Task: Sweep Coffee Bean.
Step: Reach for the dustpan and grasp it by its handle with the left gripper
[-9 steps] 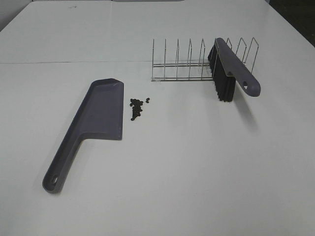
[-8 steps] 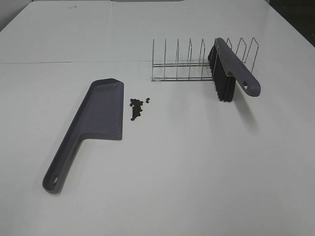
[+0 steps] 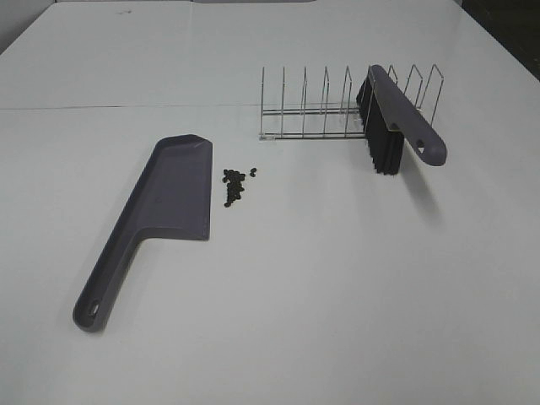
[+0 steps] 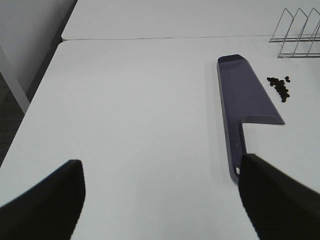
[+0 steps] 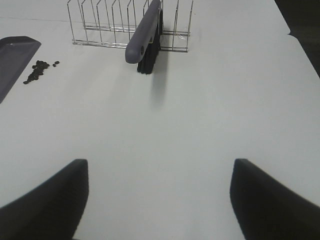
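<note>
Dark brown coffee bean cluster lies just beside flat purple plastic dustpan. Purple-handled black-bristle brush leans in wire rack, well apart. Nothing between. Over white table, left gripper and right gripper spread wide, holding nothing.

Grey-purple dustpan and brush, black bristles, dark brown coffee bean, silver rack, white table.

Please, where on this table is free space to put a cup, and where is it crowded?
Free: the wide table area nearer the camera, right of the dustpan and in front of the brush; also behind the wire rack. Crowded: the narrow strip between dustpan blade and rack, where the coffee beans lie.
</note>
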